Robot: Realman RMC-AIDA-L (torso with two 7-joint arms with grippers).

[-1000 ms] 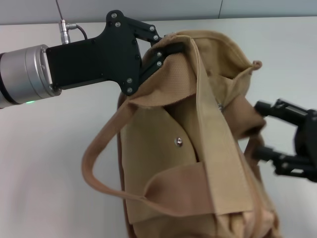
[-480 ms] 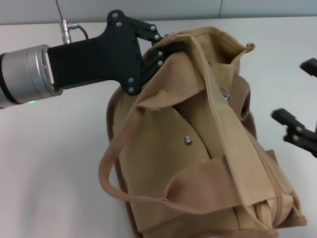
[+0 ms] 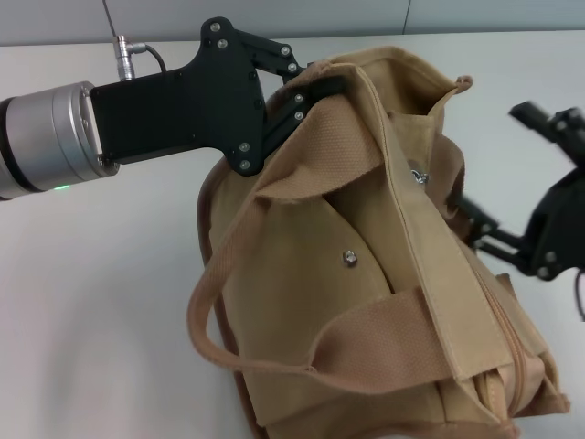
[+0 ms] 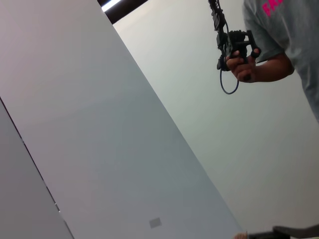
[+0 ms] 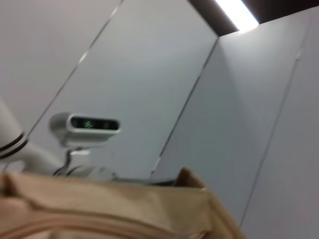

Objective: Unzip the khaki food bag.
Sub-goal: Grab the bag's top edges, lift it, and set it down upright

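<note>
Bag: one khaki food bag (image 3: 384, 302) is lying tilted on the white table (image 3: 101, 302), nearest the camera, with its top end being lifted.
Handles: two loop handles, one hanging loose in front (image 3: 206, 315), one strap crossing the body (image 3: 379, 347).
Snap: one silver snap (image 3: 349, 260) is showing on the front pocket.
Zipper: the metal pull (image 3: 419, 176) is sitting near the raised top; the teeth by the lower end (image 3: 519, 366) are looking parted, so unzipping is probably under way, not finished.
Change: right pincer (image 3: 512, 183), apart from the bag half a second ago, is now coming back in with its lower finger (image 3: 484, 229) touching the bag's side; jaws spread, holding nothing.
Left pincer (image 3: 315, 91): farthest back, still clamping the bag's top edge.
</note>
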